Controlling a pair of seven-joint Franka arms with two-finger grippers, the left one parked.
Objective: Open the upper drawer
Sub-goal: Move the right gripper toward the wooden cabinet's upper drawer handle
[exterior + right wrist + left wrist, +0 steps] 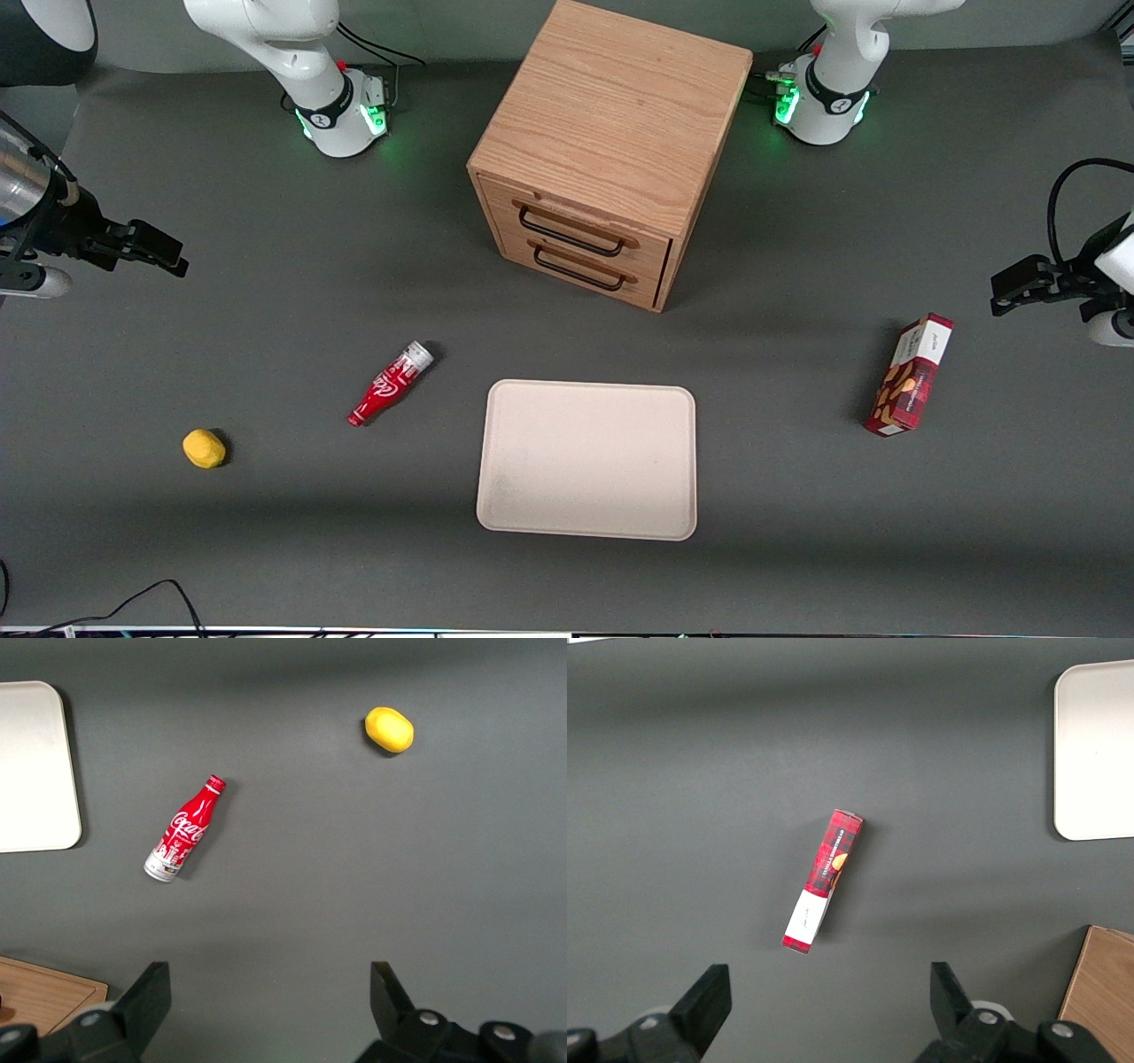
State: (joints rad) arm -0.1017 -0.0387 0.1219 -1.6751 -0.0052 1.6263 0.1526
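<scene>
The oak cabinet [611, 124] stands at the middle of the table, far from the front camera. Its upper drawer [576, 226] is shut, its thin black wire handle [570, 232] just above the bottom drawer's handle [578, 271]. My right gripper [164, 252] hangs high at the working arm's end of the table, well away from the cabinet, open and empty. In the right wrist view its gripper [270, 997] has bare table between the black fingers [146, 997], and a corner of the cabinet front [44, 992] shows.
A white tray [586, 459] lies nearer the front camera than the cabinet. A red cola bottle [390, 383] lies on its side beside the tray, with a yellow lemon [204, 448] farther toward the working arm's end. A red snack box [911, 374] lies toward the parked arm's end.
</scene>
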